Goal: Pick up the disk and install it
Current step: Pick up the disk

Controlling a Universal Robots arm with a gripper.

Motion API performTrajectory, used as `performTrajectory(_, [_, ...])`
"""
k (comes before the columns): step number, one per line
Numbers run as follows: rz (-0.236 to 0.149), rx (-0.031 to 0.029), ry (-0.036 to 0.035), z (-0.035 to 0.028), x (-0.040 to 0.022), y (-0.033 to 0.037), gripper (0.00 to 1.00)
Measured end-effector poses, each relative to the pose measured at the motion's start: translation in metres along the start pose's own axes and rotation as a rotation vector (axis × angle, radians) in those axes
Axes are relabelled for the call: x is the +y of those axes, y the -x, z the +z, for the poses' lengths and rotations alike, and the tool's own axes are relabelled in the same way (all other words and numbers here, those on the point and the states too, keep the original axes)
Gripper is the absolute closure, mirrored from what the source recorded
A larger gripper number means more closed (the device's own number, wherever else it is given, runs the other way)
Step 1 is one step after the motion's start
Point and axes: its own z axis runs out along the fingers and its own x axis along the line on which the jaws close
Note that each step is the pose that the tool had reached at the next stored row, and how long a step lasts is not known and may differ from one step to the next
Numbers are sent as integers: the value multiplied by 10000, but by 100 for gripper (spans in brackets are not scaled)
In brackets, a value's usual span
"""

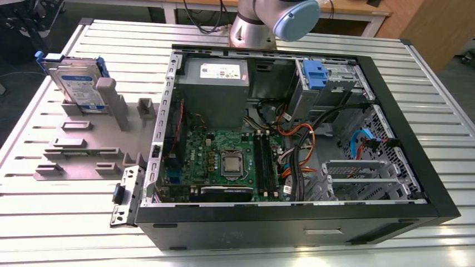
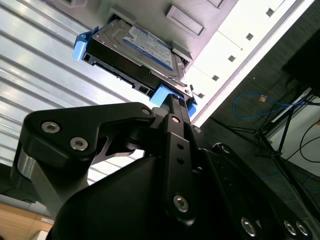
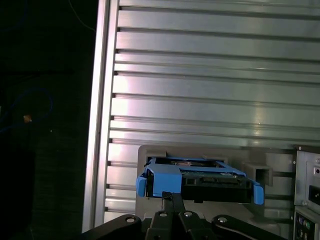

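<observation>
One disk (image 1: pixel 74 83) to fetch, not yet lifted: standing on edge in the grey holder (image 1: pixel 82 150), just beyond the tip of the gripper (image 3: pixel 168 196) in both wrist views, one blue carrier edge turned toward the tool. Gripper apparently clenched, with nothing held. For a clean pick, judging from this: spread wide enough to clear the disk's thickness, square up to its flat faces rather than its blue ends, and come down in line with the slot. Clamp firmly before any lift, then draw straight out, since a tilted pull would likely bind the carrier against the holder's posts. Well apart from the tool, to the far side of the holder on the slatted table (image 1: pixel 59 222), an open computer case (image 1: pixel 408 133). Inside it, from the wall nearest the holder onward: a grey power supply (image 1: pixel 215 83) above a green motherboard (image 1: pixel 222 156), then a tangle of orange and black cables (image 1: pixel 297 130), then a metal drive cage (image 1: pixel 334 89) with a ribbed blue latch piece (image 1: pixel 315 75) at its top. Installing plainly not done, with the disk in its holder outside the case.
</observation>
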Motion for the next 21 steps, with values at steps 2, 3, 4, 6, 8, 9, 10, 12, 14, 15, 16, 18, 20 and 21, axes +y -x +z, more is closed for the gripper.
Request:
performTrajectory(2, [-10, 0, 0, 0, 0, 0, 89])
performTrajectory(3, [-16, 1, 0, 0, 0, 0, 89])
performTrajectory(4, [-21, 1, -1, 0, 0, 0, 89])
performTrajectory(6, [-31, 2, 0, 0, 0, 0, 89])
performTrajectory(8, [-66, 3, -1, 0, 0, 0, 89])
performTrajectory(9, [-97, 4, -2, 0, 0, 0, 89])
performTrajectory(10, [-136, 6, -2, 0, 0, 0, 89])
performTrajectory(12, [-271, 12, -5, 0, 0, 0, 89])
performTrajectory(14, [-410, 18, -7, 0, 0, 0, 89])
performTrajectory(15, [-496, 22, -8, 0, 0, 0, 89])
performTrajectory(16, [-603, 27, -10, 0, 0, 0, 89])
performTrajectory(18, [-849, 38, -14, 0, 0, 0, 89])
performTrajectory(20, [-1086, 49, -18, 0, 0, 0, 89])
performTrajectory(21, [-1189, 53, -20, 0, -1, 0, 89])
